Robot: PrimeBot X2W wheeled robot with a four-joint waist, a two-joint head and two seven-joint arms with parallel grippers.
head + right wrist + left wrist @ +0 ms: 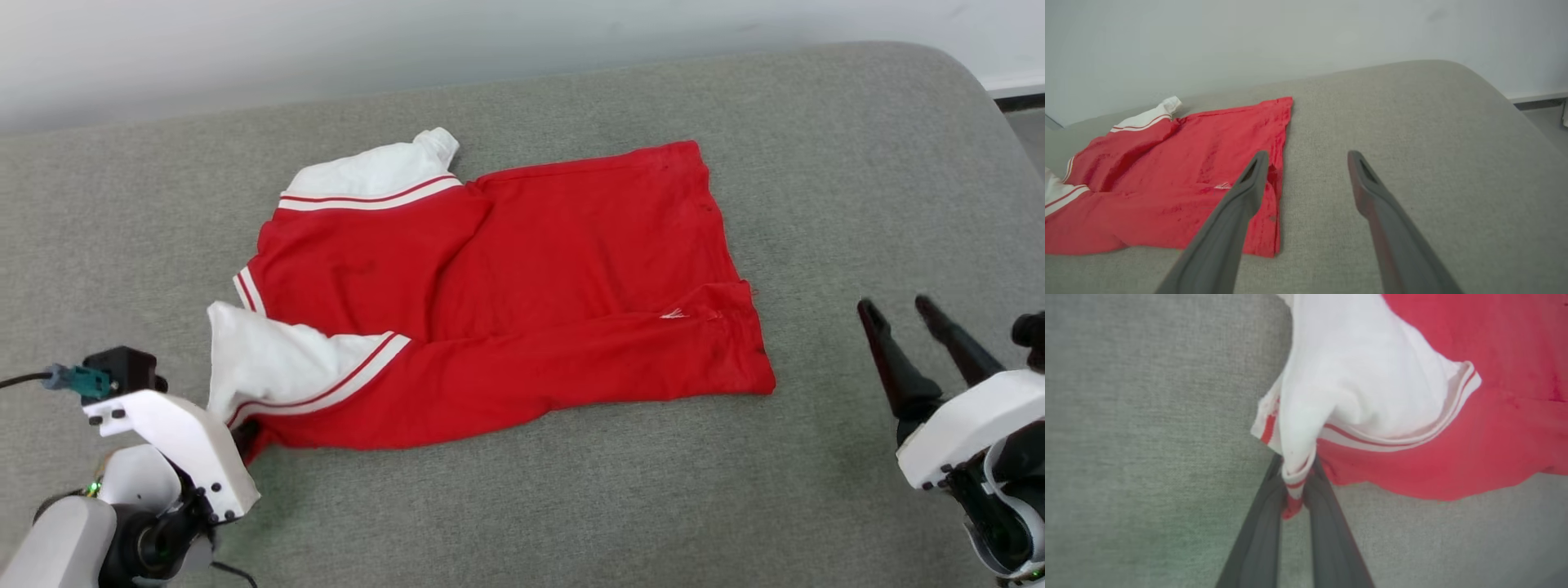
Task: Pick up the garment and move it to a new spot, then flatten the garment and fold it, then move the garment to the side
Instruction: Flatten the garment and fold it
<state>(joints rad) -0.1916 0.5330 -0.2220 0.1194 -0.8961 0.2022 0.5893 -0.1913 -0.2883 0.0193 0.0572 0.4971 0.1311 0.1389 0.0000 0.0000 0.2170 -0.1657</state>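
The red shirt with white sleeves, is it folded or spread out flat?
Partly folded: the red jersey shirt lies on the grey cushion with its near side lapped over its middle.

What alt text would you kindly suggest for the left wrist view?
The left end effector is shut on the striped cuff of the white sleeve of a red shirt, which lies on a grey cushion.

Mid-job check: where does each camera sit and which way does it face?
Head view: on the head, facing forward and down at the shirt on the cushion; left gripper lower left, right gripper lower right.
Left wrist view: on the left wrist, looking down its fingers, shut on the sleeve.
Right wrist view: on the right wrist, looking along its open fingers toward the wall.
Shared: all three show the shirt and cushion.
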